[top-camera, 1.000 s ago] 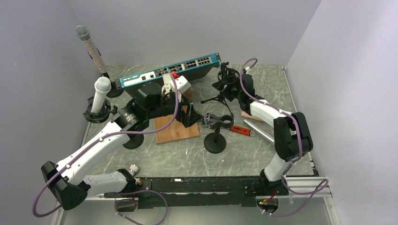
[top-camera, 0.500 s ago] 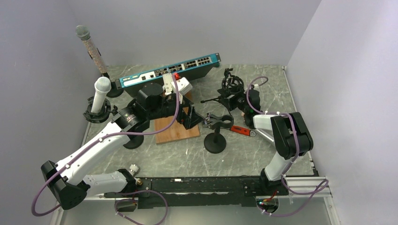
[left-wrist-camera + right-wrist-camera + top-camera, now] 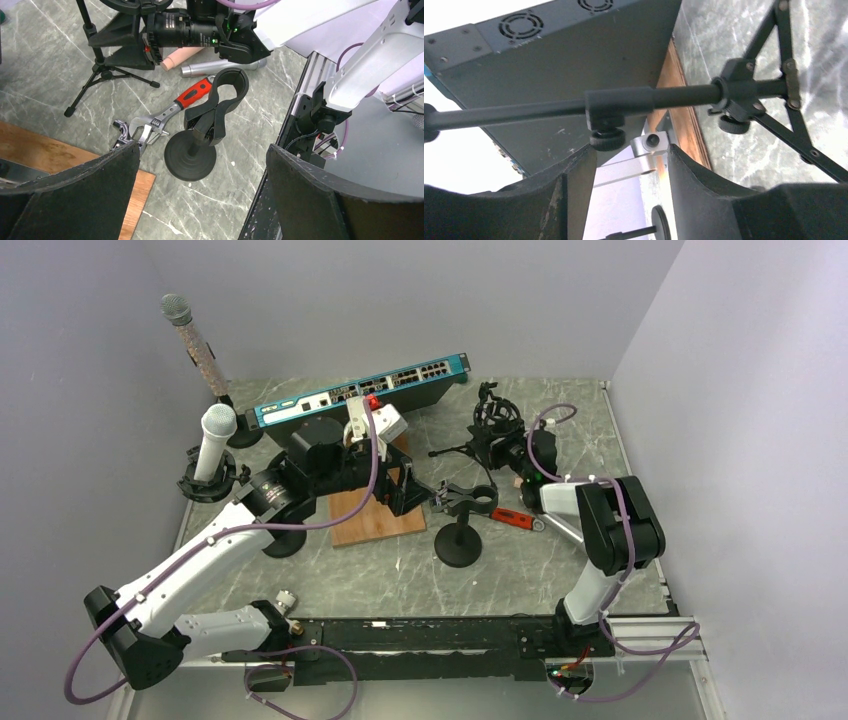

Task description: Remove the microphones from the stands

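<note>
At the far left of the grey marbled table (image 3: pixel 400 575), a glitter-handled microphone (image 3: pixel 190 340) is seen slanting up from a stand in the back corner. Just nearer, a white microphone (image 3: pixel 214 440) is seated upright in a black ring mount (image 3: pixel 205 484). Both microphones are well apart from either gripper. A blue-fronted network switch (image 3: pixel 400 380) is laid along the back, right of the microphones. In front of it the left gripper (image 3: pixel 408 487) is held fully open over the right edge of a wooden board (image 3: pixel 365 525), nothing being held between its fingers (image 3: pixel 100 190). Through that wide gap, in the left wrist view, a black clip stand (image 3: pixel 216 107) on a round base is seen, its clip empty. Just beside the base a red-handled wrench (image 3: pixel 192 95) is laid flat. Further right, a small black tripod (image 3: pixel 490 430) with a ring mount is stood near the back. The right gripper (image 3: pixel 628 150) is brought up against it from the right. Its fingers (image 3: pixel 704 200) are parted, and the tripod's black rod (image 3: pixel 624 100) is seen crossing just beyond their tips, a knob on the rod lying close to one finger; nothing is seen clamped. A silver tube (image 3: pixel 553 520) is laid on the table beside the right arm.
</note>
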`<state>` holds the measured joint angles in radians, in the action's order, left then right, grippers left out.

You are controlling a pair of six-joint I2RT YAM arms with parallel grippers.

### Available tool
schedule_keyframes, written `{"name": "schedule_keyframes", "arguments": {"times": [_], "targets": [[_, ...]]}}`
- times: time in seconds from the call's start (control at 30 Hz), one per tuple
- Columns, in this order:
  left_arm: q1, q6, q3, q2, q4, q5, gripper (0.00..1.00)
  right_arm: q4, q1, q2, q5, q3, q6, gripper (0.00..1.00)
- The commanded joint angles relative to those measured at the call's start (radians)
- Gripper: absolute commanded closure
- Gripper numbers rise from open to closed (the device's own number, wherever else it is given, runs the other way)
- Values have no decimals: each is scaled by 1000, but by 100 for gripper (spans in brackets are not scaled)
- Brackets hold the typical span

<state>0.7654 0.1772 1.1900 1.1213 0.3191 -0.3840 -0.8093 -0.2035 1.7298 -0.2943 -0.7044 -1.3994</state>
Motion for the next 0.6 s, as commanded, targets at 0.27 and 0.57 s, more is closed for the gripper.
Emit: {"name": "schedule_keyframes", "arguments": {"times": [0.27, 0.57], "targets": [[4, -24, 39, 10, -18, 14, 1, 80, 24, 21, -8, -138, 18, 47], [4, -32, 43, 39, -7, 29, 1, 295, 68, 93, -132, -301, 199, 94]]}}
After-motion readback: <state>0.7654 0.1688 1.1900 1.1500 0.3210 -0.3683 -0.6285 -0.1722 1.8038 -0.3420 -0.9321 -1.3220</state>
